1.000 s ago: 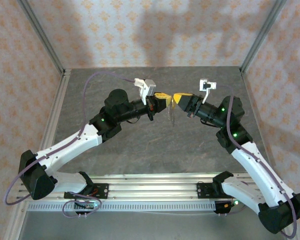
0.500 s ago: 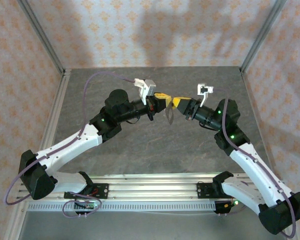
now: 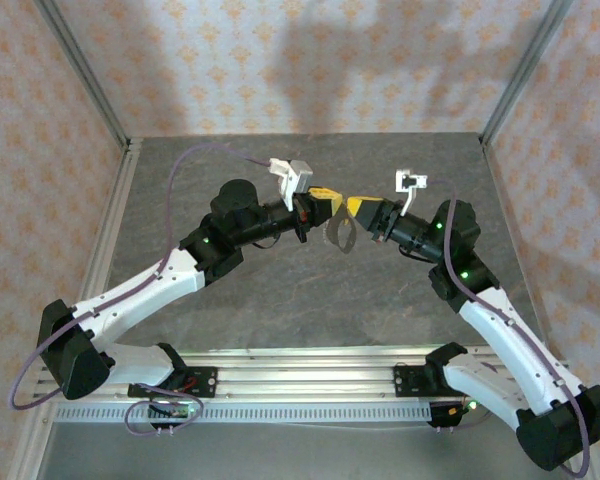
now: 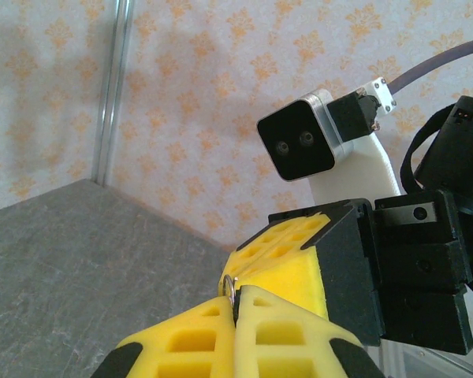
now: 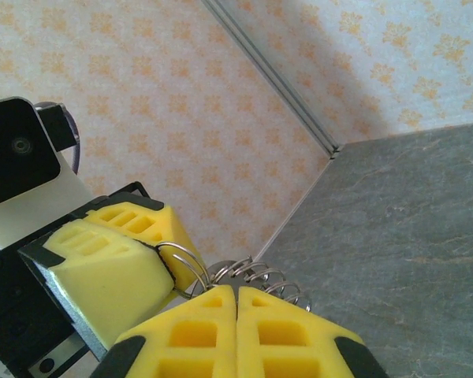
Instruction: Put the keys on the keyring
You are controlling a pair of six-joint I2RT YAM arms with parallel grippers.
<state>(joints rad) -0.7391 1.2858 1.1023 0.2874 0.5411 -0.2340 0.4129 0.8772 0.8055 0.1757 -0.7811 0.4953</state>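
Both grippers meet tip to tip above the middle of the table. My left gripper (image 3: 333,200) (image 4: 236,294) is shut, with a thin wire loop of the keyring (image 4: 230,287) pinched at its tips. My right gripper (image 3: 351,206) (image 5: 236,290) is shut too, and several wire coils of the keyring (image 5: 262,277) fan out from its tips across to the left fingers (image 5: 102,264). From above, the keyring (image 3: 340,237) hangs as a dark loop below the two tips. A dull flat metal piece (image 5: 225,273) sits behind the coils. I cannot make out the keys.
The grey stone-patterned table (image 3: 280,290) lies below, well under the grippers. Patterned walls with metal corner posts (image 3: 85,75) enclose it on three sides. The arm bases sit on a rail (image 3: 300,385) at the near edge.
My right gripper has moved slightly down, still close to the left gripper's tips. The keyring below them has swung from a thin edge-on line into a wider loop. The left arm has held still.
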